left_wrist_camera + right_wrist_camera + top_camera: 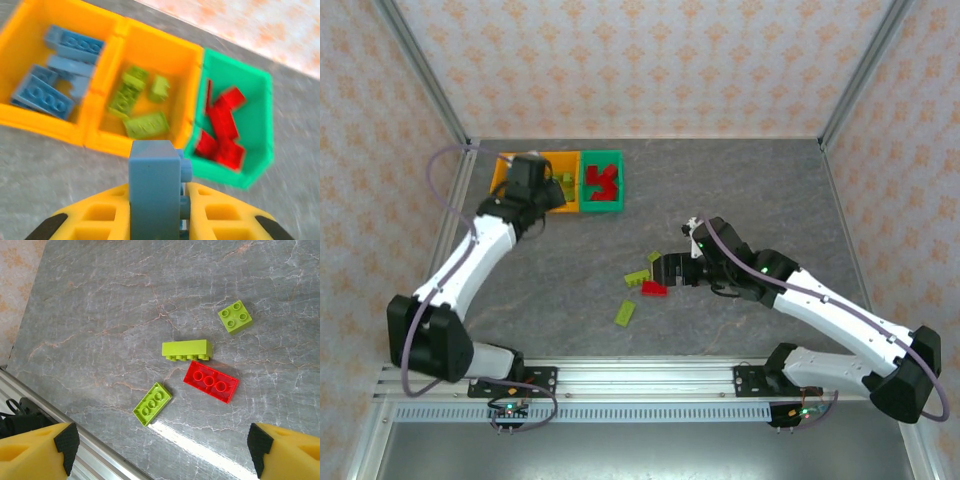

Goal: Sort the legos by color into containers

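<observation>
Left gripper (157, 212) is clamped on a blue brick (152, 182); the bins (150, 55) lie just ahead of it. Right gripper (162, 442) stands wide open above a red brick (210, 381) and green bricks (187, 350).

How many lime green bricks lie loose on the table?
3. Square lime green plastic brick lies apart; tipped green brick beside the red plastic brick; flat green brick nearest the rail. More may be hidden.

No writing can be read on legos (210, 382) or containers (160, 57).
</observation>
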### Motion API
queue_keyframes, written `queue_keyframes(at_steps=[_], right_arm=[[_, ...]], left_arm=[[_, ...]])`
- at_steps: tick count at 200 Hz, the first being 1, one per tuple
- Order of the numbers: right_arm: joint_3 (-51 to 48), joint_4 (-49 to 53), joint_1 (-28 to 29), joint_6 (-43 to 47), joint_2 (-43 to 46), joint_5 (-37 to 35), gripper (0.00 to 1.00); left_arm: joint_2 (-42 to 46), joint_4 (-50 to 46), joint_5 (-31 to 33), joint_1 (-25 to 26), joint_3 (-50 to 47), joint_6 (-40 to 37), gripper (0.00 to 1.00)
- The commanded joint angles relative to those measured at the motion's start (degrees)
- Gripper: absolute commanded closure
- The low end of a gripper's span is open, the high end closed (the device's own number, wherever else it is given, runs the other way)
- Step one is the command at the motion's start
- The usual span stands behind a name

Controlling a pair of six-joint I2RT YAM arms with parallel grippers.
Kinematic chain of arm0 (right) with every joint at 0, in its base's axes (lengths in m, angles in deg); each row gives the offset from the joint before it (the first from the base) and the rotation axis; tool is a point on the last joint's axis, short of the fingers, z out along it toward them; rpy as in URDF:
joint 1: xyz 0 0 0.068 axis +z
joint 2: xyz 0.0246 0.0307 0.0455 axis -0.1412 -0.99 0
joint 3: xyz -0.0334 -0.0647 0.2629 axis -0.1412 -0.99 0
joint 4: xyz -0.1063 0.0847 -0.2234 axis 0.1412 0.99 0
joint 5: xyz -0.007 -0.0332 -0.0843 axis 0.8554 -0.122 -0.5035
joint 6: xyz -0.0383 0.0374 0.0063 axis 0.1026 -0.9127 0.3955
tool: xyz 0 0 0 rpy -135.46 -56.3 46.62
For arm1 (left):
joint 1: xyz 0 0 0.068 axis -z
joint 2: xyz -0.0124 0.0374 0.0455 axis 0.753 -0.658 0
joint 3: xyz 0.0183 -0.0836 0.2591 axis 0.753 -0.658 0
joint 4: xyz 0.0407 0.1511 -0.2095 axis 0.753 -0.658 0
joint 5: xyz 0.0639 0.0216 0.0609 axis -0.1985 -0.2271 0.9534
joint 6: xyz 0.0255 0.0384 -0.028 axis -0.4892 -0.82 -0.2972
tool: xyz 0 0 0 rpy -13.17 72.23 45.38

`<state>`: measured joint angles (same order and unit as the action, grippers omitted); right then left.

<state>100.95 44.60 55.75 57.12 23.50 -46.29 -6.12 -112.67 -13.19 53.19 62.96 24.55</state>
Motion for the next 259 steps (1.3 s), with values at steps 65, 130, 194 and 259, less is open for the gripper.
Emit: queue_keyframes(at_steps=[65, 130, 194, 259], right_arm=[[-2.69, 1.83, 0.29, -2.13, 6.42, -3.02, 0.11], [-2.3, 1.87, 0.26, -2.41, 6.87, -6.29, 0.1], [-4.38, -0.33, 0.35, -2.1, -0.26, -8.73, 0.09], [-2.4, -5.73, 0.7, 0.94, -15.53, -6.89, 0.08]], left_arm=[[-30.65, -12.52, -6.17, -16.0, 32.71, 1.79, 0.75], [-24.85, -9.43, -13.77, -16.07, 29.84, 6.7, 0.53], [7.94, -5.0, -14.21, -1.84, 3.14, 5.33, 0.46], [25.36, -27.17, 1.26, 31.8, -5.72, -11.06, 0.39]])
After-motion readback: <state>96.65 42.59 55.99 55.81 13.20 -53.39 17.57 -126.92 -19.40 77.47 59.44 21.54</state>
